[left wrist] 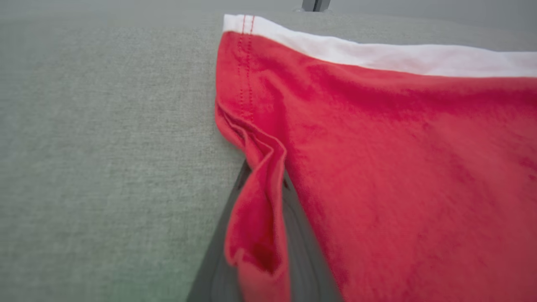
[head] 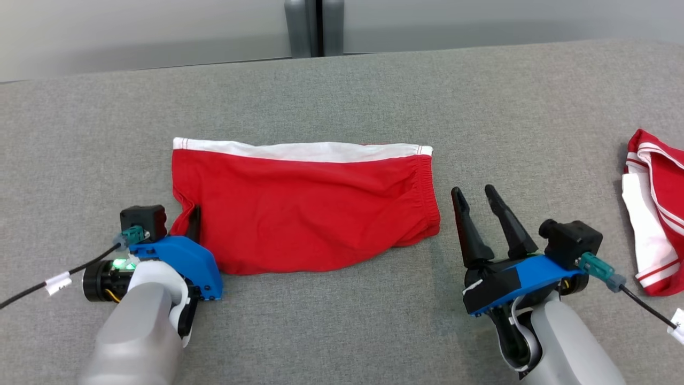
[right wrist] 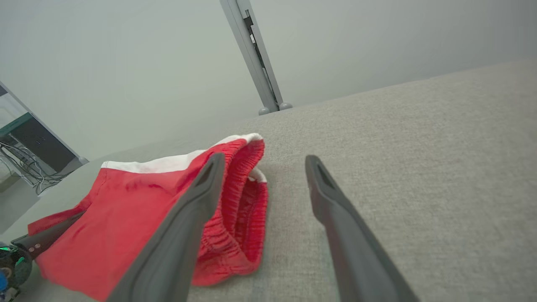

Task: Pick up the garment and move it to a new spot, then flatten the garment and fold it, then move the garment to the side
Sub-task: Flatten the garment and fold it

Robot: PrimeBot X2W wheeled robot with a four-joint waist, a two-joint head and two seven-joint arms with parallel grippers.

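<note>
Left end effector: at the lower left of the head view, fingers closed tight. From where I stand it has pinched a raised fold of red cloth at the left edge of the red shorts. The left wrist view shows that fold standing up between the two dark fingers.
Black cable: trails off the left wrist towards the left edge of the frame and carries a white tag.
Right end effector: at the lower right of the head view, fingers spread wide with nothing between them. The tips sit just beside the right end of the shorts; they do not touch the cloth.
Red shorts: lying mostly flat across the middle of the grey worktop, long side running left to right.
Gathered waistband: at the right end of the shorts, nearest the right end effector.
White band: runs along the far edge of the shorts.
Red-and-white garment: crumpled at the right edge of the frame, well apart from the shorts.
Grey post: upright beyond the worktop's far edge, at top centre.
</note>
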